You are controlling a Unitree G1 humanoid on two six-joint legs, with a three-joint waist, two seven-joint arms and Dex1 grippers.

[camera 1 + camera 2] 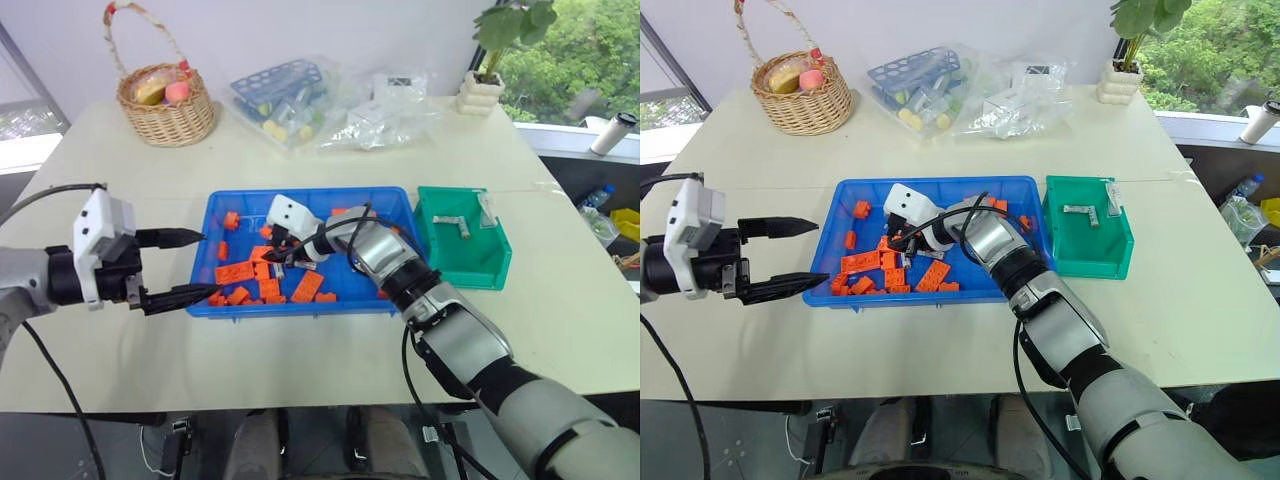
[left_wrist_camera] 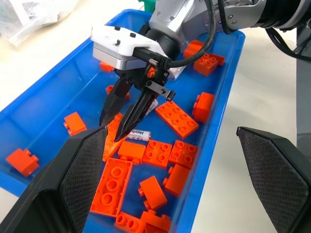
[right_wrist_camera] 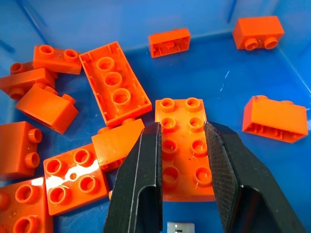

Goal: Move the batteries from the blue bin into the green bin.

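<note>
Centrally, in the left eye view, the blue bin (image 1: 222, 212) holds scattered orange bricks (image 1: 234, 271), and the green bin (image 1: 497, 262) at its 3 o'clock side holds two batteries (image 1: 452, 223); a wicker basket (image 1: 167, 118) and clear plastic bags (image 1: 330, 105) lie toward 12 o'clock. The left gripper (image 1: 180, 266) hangs at the blue bin's 9 o'clock rim, jaws spread wide with nothing between them. In the left wrist view, the right gripper (image 2: 119, 127) points down among the bricks, jaws drawn nearly together; a battery (image 2: 139, 134), a small pale cylinder with dark lettering, lies on a brick just beside the tips, contact not discernible. In the right wrist view, the fingers (image 3: 141, 189) stand narrowly apart over a flat orange brick (image 3: 182, 145), with a pale object's edge (image 3: 181, 227) between them near their base.
</note>
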